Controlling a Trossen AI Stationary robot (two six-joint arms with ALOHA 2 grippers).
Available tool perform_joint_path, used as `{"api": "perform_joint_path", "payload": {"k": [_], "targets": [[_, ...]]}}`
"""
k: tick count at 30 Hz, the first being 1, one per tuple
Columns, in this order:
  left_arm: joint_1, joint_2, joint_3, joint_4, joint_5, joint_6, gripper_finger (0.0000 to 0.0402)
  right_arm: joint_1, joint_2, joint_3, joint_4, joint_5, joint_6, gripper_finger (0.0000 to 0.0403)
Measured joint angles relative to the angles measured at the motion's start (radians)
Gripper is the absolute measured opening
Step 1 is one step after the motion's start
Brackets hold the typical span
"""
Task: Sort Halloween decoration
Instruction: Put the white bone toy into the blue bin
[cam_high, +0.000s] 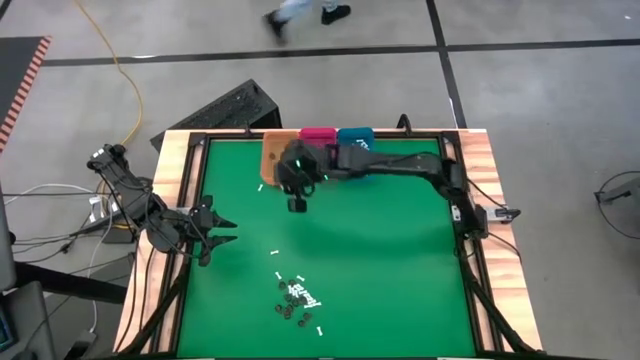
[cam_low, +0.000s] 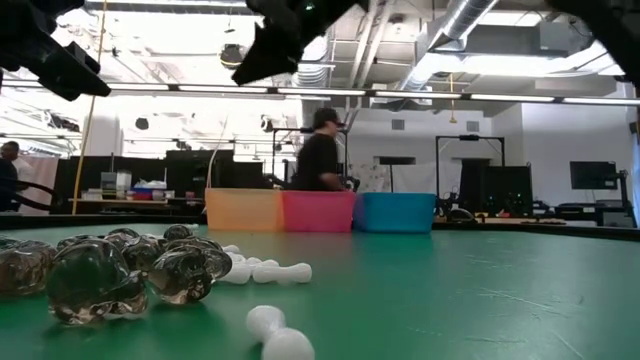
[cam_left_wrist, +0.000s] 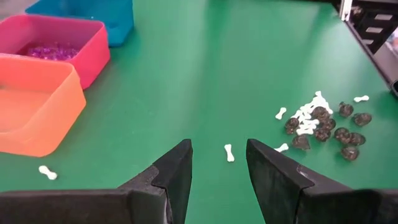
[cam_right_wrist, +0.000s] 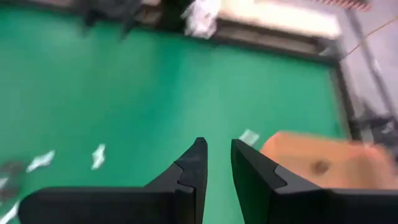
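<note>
The Halloween decoration pieces lie on the green mat: a pile of dark bits and white sticks (cam_high: 297, 298) near the front edge, also in the left wrist view (cam_left_wrist: 320, 123), with single white sticks scattered around (cam_left_wrist: 229, 152). My right gripper (cam_right_wrist: 217, 149) hangs high over the mat beside the orange bin (cam_right_wrist: 323, 163), open, with nothing between its fingers. One dark bit (cam_right_wrist: 320, 166) lies in that bin. My left gripper (cam_left_wrist: 217, 155) waits open at the table's left edge (cam_high: 222, 232), above the mat.
Orange (cam_high: 273, 152), pink (cam_high: 318, 136) and teal (cam_high: 355, 136) bins stand in a row at the far edge. Purple bits (cam_left_wrist: 50, 51) lie in the pink one. A white stick (cam_left_wrist: 47, 172) rests beside the orange bin. A person (cam_low: 320, 150) walks behind the table.
</note>
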Motion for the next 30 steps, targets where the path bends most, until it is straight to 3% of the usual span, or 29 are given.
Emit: {"api": "perform_joint_path", "payload": {"k": [11,16,23,30], "targets": [[0.0,0.0,0.0,-0.023,0.001,0.0,0.0142,-0.061,0.345,0.381,-0.047,-0.02,-0.018,0.0103],[0.0,0.0,0.0,-0.026,0.001,0.0,0.0142,-0.084,0.43,0.355,0.118,0.02,0.087,0.0094],[0.0,0.0,0.0,-0.029,0.001,0.0,0.0142,-0.084,0.505,0.357,0.233,0.045,0.159,0.0017],[0.0,0.0,0.0,-0.046,0.0,0.0,0.0142,-0.083,0.515,0.359,0.251,0.141,0.201,0.0023]]}}
